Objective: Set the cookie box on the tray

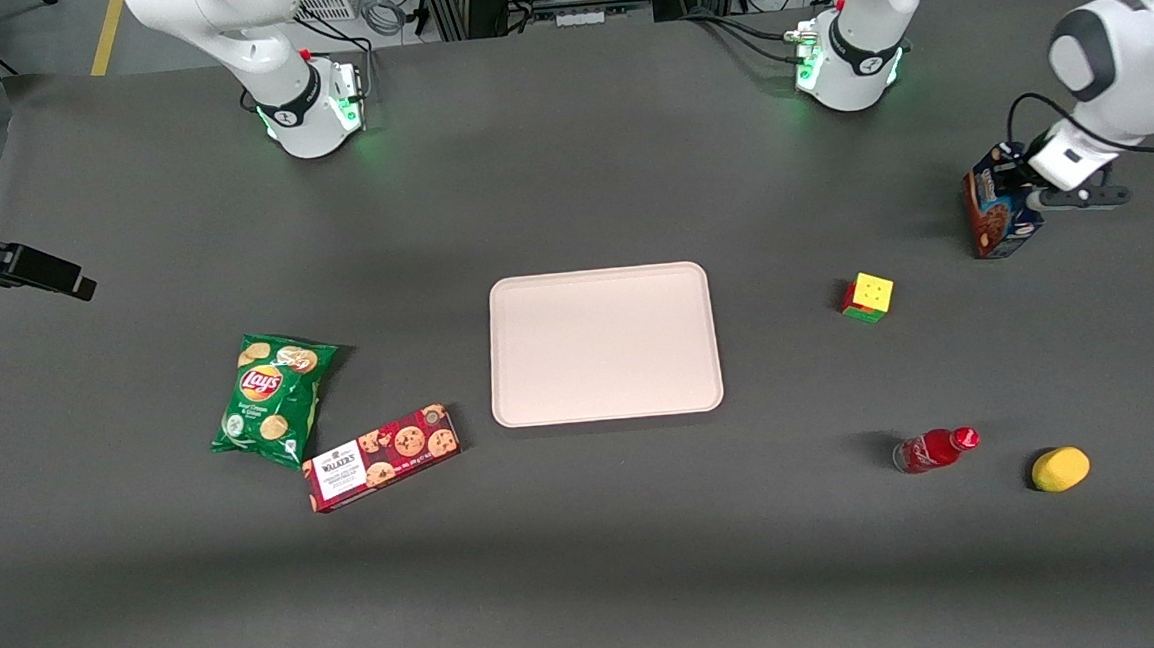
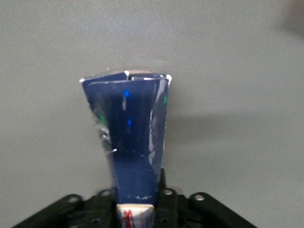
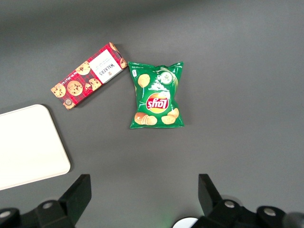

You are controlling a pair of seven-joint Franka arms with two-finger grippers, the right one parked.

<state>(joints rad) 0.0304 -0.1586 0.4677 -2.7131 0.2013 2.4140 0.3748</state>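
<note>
While the cookie box (image 1: 999,213) stands upright near the table's edge at the working arm's end, treat it as light, thin card. Its navy walls already pinch inward in the wrist view (image 2: 132,137), so it crushes easily and its glossy skin may slip. Your gripper (image 1: 1028,198) is pressed against the carton's upper part and appears to pinch it; grip across the narrow sides near the top flaps, where the folded card is stiffest, and squeeze gently. The tray (image 1: 603,343) lies flat mid-table, well apart from the box. A colour cube (image 1: 868,297) sits between them. Nearer the front camera lie a red bottle (image 1: 933,449) and a yellow lemon (image 1: 1060,469).
</note>
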